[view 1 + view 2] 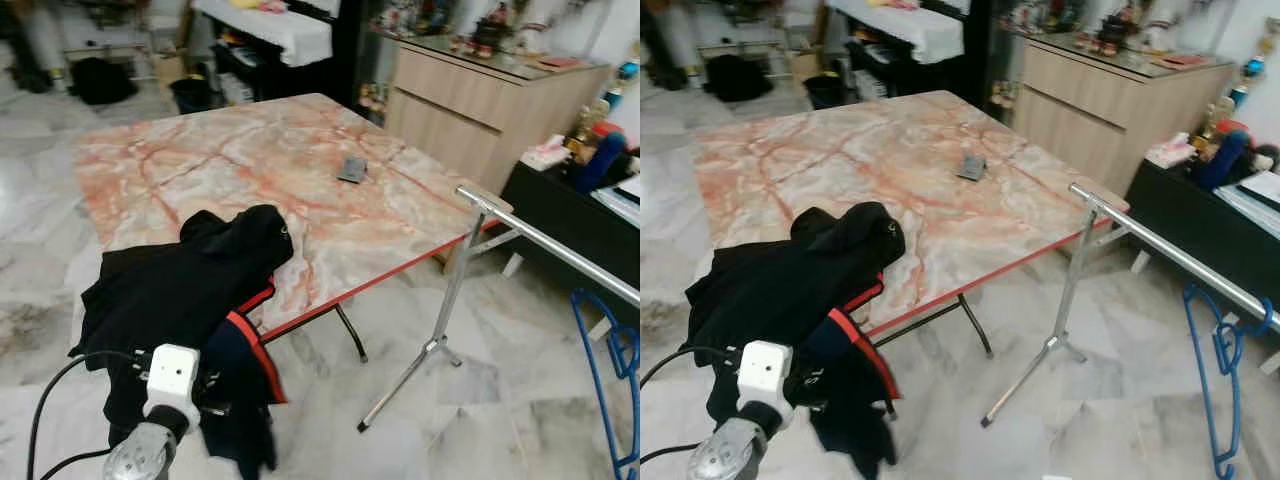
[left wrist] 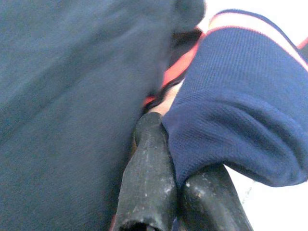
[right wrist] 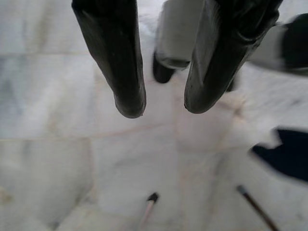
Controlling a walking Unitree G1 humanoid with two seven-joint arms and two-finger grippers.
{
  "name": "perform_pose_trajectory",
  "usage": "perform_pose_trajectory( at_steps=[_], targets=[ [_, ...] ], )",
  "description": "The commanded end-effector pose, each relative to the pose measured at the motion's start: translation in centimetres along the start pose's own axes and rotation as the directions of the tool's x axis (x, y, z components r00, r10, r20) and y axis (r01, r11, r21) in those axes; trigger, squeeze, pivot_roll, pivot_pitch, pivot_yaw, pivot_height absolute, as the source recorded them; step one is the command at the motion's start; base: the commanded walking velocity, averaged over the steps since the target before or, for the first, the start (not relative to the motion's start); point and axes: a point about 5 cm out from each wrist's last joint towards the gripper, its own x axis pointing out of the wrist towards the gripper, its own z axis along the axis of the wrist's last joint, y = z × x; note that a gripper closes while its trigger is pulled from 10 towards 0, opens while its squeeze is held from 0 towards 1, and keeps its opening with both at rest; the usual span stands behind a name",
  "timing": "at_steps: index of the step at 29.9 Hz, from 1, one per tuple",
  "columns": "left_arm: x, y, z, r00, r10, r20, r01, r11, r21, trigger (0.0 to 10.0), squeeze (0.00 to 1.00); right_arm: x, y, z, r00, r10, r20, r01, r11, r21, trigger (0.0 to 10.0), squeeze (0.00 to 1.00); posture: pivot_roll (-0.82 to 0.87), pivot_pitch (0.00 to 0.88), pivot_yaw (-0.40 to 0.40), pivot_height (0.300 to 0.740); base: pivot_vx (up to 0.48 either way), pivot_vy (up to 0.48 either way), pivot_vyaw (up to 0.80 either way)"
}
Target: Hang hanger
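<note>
A dark jacket (image 1: 180, 290) with red trim drapes over the near corner of a pink marble tabletop (image 1: 250, 160), hanging down toward the floor. The left pincer (image 2: 166, 144) has its two black fingers pressed together on the jacket's navy, red-edged fabric. A blue hanger (image 1: 1220, 370) hangs from a silver rail (image 1: 1170, 255) at right. The right pincer (image 3: 163, 106) hangs above the marble floor (image 3: 72, 159), fingers slightly apart, gripping nothing. A small dark object (image 1: 352, 170) lies on the tabletop.

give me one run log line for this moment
left gripper: shut on dark navy garment with red trim at marble table edge | right gripper: open, over floor | blue wire hanger: on silver rail
</note>
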Motion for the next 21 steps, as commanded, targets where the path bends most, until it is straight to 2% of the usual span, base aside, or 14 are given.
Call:
perform_pose_trajectory(
  at_steps=[1, 6, 9, 13, 17, 19, 21],
  targets=[
    [0.3, -0.1, 1.1, 0.999, -0.023, 0.033, 0.021, 0.999, 0.042, 10.0, 0.00, -0.1, 0.1, -0.5, 1.000, -0.006, -0.016, 0.006, 1.000, 0.019, 10.0, 0.00, 0.07, 0.000, -0.038, 0.740, 0.000, 0.000, 0.00],
    [0.3, -0.1, 1.5, 0.999, -0.003, 0.048, 0.000, 0.999, 0.051, 10.0, 0.00, -0.1, 0.1, -0.5, 1.000, -0.004, -0.019, 0.004, 1.000, 0.016, 10.0, 0.00, 0.07, 0.000, -0.045, 0.740, 0.000, 0.000, 0.00],
    [0.2, 0.1, 2.6, 0.996, 0.021, 0.091, -0.027, 0.997, 0.074, 10.0, 0.00, -0.1, 0.0, -0.5, 1.000, -0.004, -0.020, 0.004, 1.000, 0.014, 10.0, 0.00, 0.08, 0.000, -0.049, 0.740, 0.000, 0.000, 0.00],
    [0.5, 0.3, 6.1, 0.978, 0.037, 0.206, -0.055, 0.995, 0.084, 10.0, 0.00, -0.1, 0.0, -0.5, 1.000, -0.003, -0.021, 0.003, 1.000, 0.008, 10.0, 0.00, 0.09, 0.000, -0.055, 0.740, 0.000, 0.000, 0.00],
    [0.8, 0.4, 7.8, 0.965, 0.027, 0.259, -0.056, 0.993, 0.106, 10.0, 0.00, -0.1, 0.0, -0.5, 1.000, -0.001, -0.024, 0.001, 1.000, -0.004, 10.0, 0.00, 0.10, 0.002, -0.060, 0.740, 0.000, 0.000, 0.00],
    [1.0, 1.0, 9.5, 0.946, 0.068, 0.317, -0.103, 0.990, 0.095, 10.0, 0.00, 0.0, 0.1, -0.4, 1.000, 0.002, -0.022, -0.003, 1.000, -0.005, 10.0, 0.00, 0.09, 0.006, -0.062, 0.740, 0.000, 0.000, 0.00],
    [1.0, 1.3, 10.1, 0.936, 0.096, 0.338, -0.130, 0.988, 0.080, 10.0, 0.00, 0.0, 0.1, -0.4, 1.000, 0.004, -0.021, -0.004, 1.000, -0.006, 10.0, 0.00, 0.10, 0.007, -0.062, 0.740, 0.000, 0.000, 0.00]
  ],
)
